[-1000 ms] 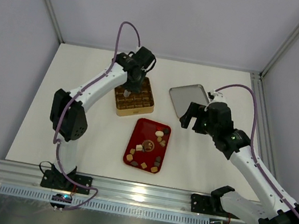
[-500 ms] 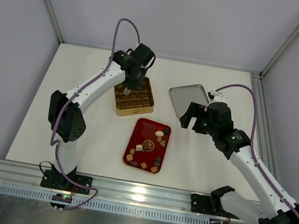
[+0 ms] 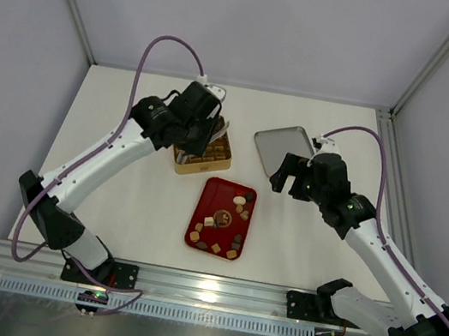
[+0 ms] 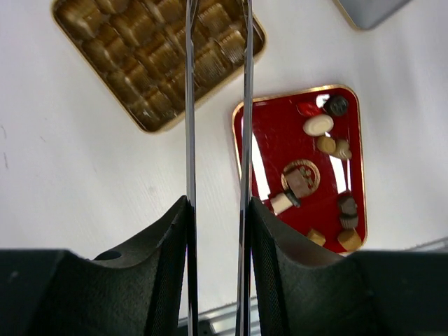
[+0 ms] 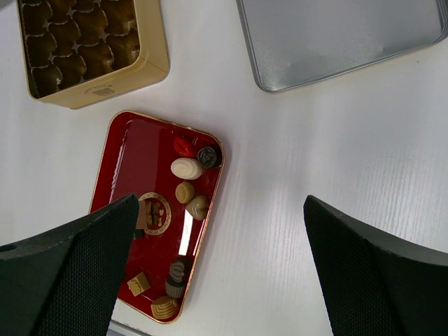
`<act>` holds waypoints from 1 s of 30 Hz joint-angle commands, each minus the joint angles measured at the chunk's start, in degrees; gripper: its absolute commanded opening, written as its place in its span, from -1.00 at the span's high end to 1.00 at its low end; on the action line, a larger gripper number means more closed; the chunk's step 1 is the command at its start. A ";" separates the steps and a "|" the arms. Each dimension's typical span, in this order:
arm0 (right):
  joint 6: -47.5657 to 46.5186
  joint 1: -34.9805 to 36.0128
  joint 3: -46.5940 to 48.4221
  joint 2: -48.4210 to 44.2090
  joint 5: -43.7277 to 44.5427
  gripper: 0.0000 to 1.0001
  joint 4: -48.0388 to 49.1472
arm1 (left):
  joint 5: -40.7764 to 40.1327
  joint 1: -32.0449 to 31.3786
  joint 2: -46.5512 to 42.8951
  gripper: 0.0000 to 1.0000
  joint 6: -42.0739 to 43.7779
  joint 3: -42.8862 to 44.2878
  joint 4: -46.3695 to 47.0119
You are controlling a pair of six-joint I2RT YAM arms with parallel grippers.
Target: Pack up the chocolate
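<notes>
1. Lying scattered on the red tray (image 5: 140,154), the chocolate (image 5: 187,168) sits near the centre of the overhead view, with no piece gripped.
2. A gold box (image 3: 205,158) with grid cells stands just up and left of the tray. A silver lid (image 3: 284,148) lies to the tray's upper right. All of them rest on the white desk (image 3: 116,192).
3. The left end effector (image 4: 217,21) hangs over the box, its fingers narrowly parted with nothing between them.
4. The right end effector (image 5: 220,210) hovers beside the lid, spread wide and empty.
</notes>
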 commanded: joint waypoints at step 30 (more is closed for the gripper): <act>2.32 0.13 -2.36 -2.53 2.10 -0.99 0.90 | 0.14 -27.20 -11.73 0.19 -19.49 -23.52 -4.16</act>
